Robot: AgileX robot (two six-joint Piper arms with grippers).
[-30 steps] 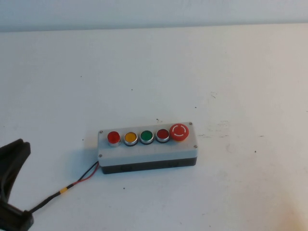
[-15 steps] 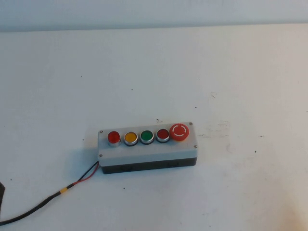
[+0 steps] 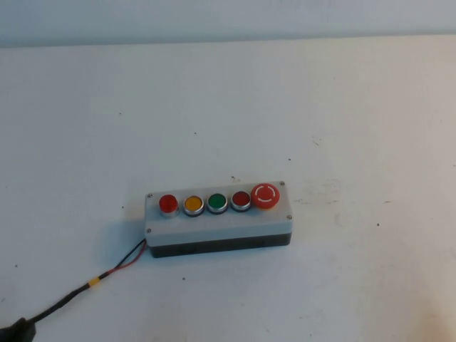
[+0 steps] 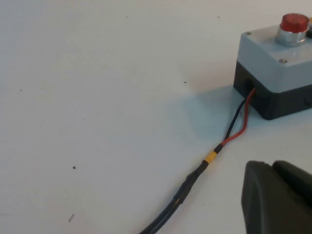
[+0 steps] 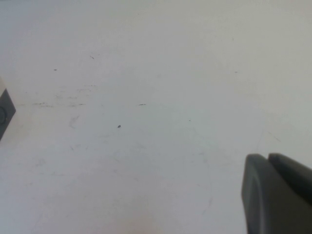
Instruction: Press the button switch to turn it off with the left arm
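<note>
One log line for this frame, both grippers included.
left gripper: near the cable, off the button box | right gripper: over bare table | red button: untouched

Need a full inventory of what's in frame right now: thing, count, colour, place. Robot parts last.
switch box: 1, grey top on black base, near middle of table, long side facing the robot.
small buttons: 4 in a row on the box, from robot's left: red button, yellow button, green button, second red button.
mushroom button: 1, large, red, at the box's right end.
cable: 1, black with red lead and yellow band, runs from the box's left end toward the near-left corner.
table: 1, white.
left gripper: black, near the cable, short of the box.
right gripper: black, over bare table right of the box.
</note>
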